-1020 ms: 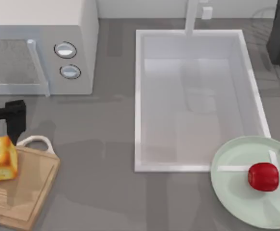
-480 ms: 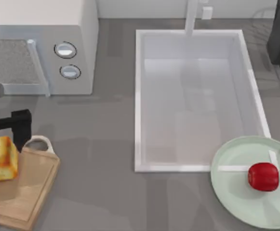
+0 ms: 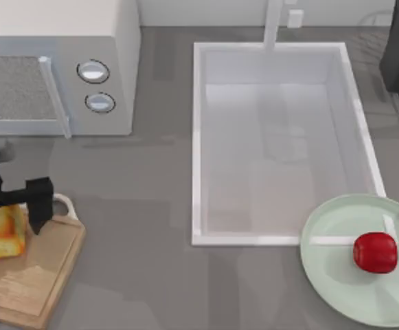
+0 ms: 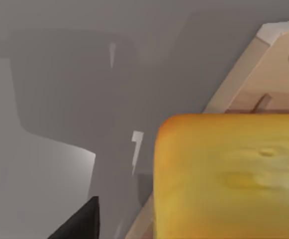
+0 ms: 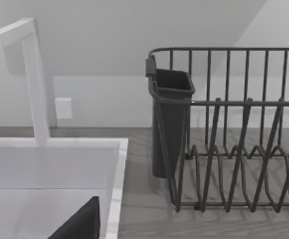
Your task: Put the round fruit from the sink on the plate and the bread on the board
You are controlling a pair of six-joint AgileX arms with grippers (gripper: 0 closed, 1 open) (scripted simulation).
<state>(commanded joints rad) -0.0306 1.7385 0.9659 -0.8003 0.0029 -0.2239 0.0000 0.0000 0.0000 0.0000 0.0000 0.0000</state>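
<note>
The left hand is at the left edge of the table, over the far end of the board, close to the white loop handle. One black finger stands just beside the bread, on the side toward the handle; the other finger is not seen, so it cannot be told if the hand is spread, pressed together or pinching the bread. The bread lies on the left part of the board, and its yellow body with the brown crust is partly covered by the arm. In the left wrist view the bread is very near to the camera, the light wood of the board is behind it, and the grey table is beside.

The red fruit rests on the pale green plate, on the right half of it. The plate is at the near right of the table, and its rim touches or just overlaps the near right corner of the sink. The white faucet rises at the far side of the sink.

A white microwave stands at the far left. The right arm is parked at the far right edge of the table, next to a dark dish rack; whether its hand is spread or closed cannot be told.
</note>
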